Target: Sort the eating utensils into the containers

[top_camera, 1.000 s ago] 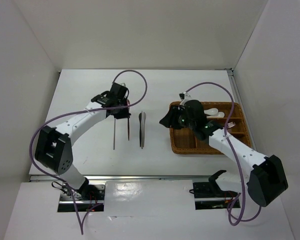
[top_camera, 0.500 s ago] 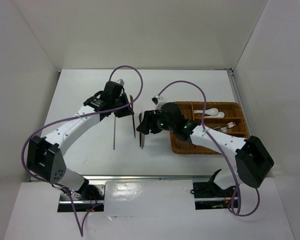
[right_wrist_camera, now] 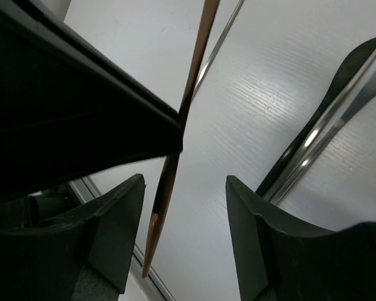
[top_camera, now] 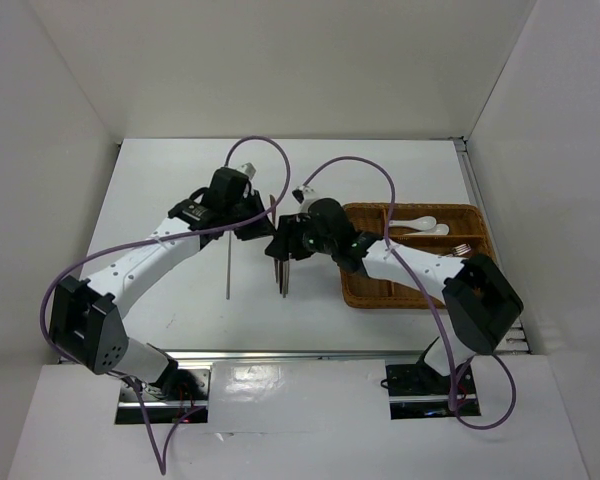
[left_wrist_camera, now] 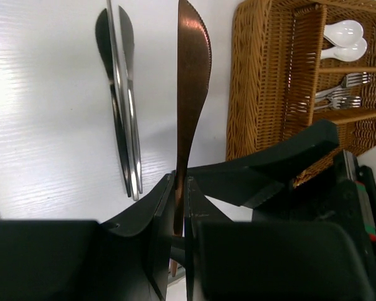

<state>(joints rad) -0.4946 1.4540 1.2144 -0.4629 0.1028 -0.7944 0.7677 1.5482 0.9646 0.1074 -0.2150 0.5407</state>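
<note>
Edges: wicker tray (top_camera: 365, 290) lies at 3 o'clock on the surface (top_camera: 170, 180), near its right edge; bare room runs from 9 to 12 o'clock.
Left jaws: nearly closed, pinching a knife (left_wrist_camera: 191, 81) below its blade.
Right jaws: wide apart, straddling that knife's lower end, with a gap on each side.
Loose cutlery: three pieces (left_wrist_camera: 122, 113) lie flat at 6 o'clock of both jaws.

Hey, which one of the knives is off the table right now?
The knife clamped edge-on in the left pincer, blade sticking out ahead. The other two knives lie flat, side by side, on the white table.
</note>
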